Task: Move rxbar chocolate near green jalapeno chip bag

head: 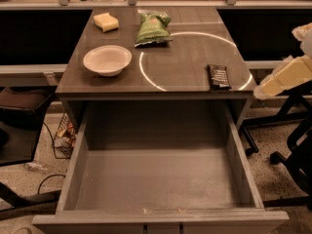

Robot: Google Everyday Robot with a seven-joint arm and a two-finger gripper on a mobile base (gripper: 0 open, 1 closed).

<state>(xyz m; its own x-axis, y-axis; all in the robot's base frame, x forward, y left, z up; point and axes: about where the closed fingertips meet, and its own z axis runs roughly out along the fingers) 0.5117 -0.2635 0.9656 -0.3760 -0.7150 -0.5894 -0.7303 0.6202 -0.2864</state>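
Trouble: small dark-wrapped rxbar chocolate [219, 76] lay at the front edge of the grey desk [185, 57]; the pale end effector [284, 77] off right, grip untellable, could knock it off.

The grey-brown table top [185, 67] in front of me carries a pale yellow sponge [106, 21] at the far left, the green jalapeno chip bag [153, 28] just right of it, and a white bowl [107, 60] nearer on the left. The rxbar chocolate [219, 76] lies flat by the near right edge, well apart from the bag. My gripper [285, 77] hangs beyond the table's right side, touching nothing on it.
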